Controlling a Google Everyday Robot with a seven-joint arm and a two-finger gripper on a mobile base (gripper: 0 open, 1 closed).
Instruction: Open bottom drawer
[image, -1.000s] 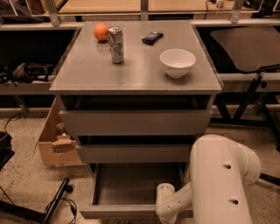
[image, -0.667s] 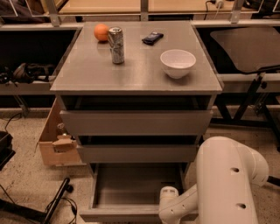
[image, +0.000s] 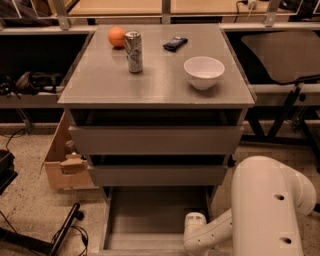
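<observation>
The bottom drawer (image: 150, 220) of the grey cabinet (image: 155, 95) is pulled out toward me, and its plain grey tray is bare inside. Its front runs along the picture's lower edge and is mostly cut off. My white arm (image: 270, 210) comes in from the lower right. Its wrist joint (image: 195, 222) hangs over the tray's front right corner. My gripper lies beyond the wrist, below the picture's edge, so it is out of view. The middle drawer (image: 155, 175) and the top drawer (image: 155, 140) each stand slightly out.
On the cabinet top are an orange (image: 116, 36), a drink can (image: 133, 51), a dark phone-like object (image: 175, 43) and a white bowl (image: 204, 71). A cardboard box (image: 62, 160) sits on the floor to the left, with cables (image: 65, 232) in front of it. A chair (image: 285, 55) stands to the right.
My arm's big white link has shifted a little to the right and the wrist with it. The bottom drawer has slid further out toward me.
</observation>
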